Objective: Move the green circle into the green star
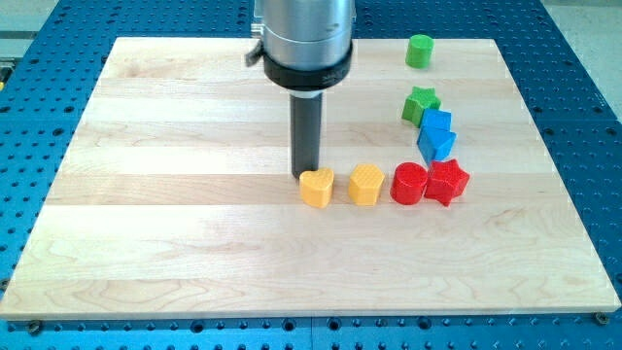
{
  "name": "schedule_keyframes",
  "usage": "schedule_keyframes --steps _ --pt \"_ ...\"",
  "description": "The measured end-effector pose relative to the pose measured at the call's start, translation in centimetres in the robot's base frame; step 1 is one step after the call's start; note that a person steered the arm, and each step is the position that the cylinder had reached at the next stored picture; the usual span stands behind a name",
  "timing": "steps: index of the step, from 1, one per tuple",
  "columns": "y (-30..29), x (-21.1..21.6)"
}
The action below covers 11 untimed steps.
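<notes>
The green circle (pixel 419 51) sits near the view's top right on the wooden board (pixel 175 194). The green star (pixel 420 104) lies below it, apart, touching the upper of two blue blocks. My tip (pixel 306 174) rests on the board at the middle, just above the left yellow block (pixel 317 187), far to the left of both green blocks.
A second yellow block (pixel 365 184) lies right of the first. A red circle (pixel 409 183) and a red star (pixel 446 181) touch each other further right. Two blue blocks (pixel 436 124) (pixel 436 144) stack in a column below the green star.
</notes>
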<state>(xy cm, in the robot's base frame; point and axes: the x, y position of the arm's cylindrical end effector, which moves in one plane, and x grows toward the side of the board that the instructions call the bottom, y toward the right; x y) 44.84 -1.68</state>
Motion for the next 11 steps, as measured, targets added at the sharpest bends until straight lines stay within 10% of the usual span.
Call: schedule_keyframes --steps 5,7,11 --pt "0.3 -17.5" --pt "10.7 -25.6" --pt "20.8 -24.1"
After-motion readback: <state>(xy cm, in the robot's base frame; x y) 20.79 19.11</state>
